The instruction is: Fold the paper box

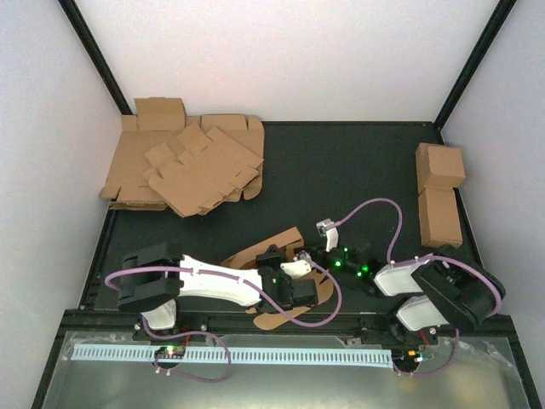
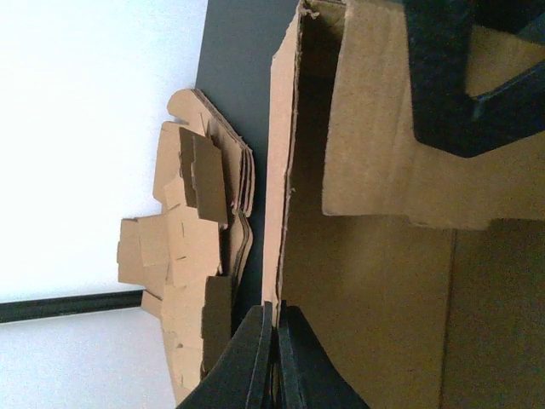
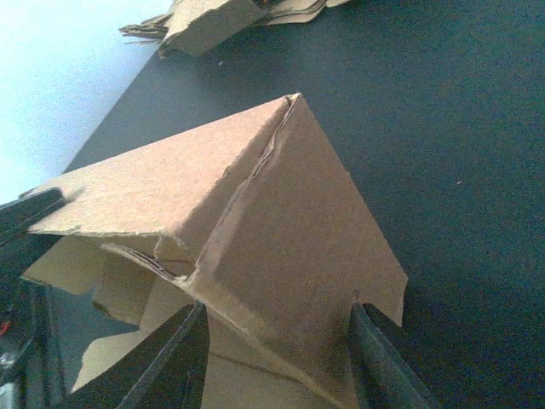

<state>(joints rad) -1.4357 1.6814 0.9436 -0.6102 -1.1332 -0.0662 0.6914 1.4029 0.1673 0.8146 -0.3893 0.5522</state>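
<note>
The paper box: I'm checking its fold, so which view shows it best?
The right wrist view: the paper box fills it, panels raised into a ridge between the right gripper's fingers. The top external view shows only slivers beneath the arms. The left wrist view shows one wall edge-on, pinched by the left gripper.

the top view looks steeply down from above and behind the arm bases [image 1: 162,319], taking in the whole dark worktop [image 1: 341,170] out to the back wall [image 1: 289,51]. the left wrist view is rolled sideways and pressed close to the paper box [image 2: 383,281], with the stack of flat blanks [image 2: 196,256] beyond. the right wrist view sits low, close on the same box, facing that stack too.
</note>
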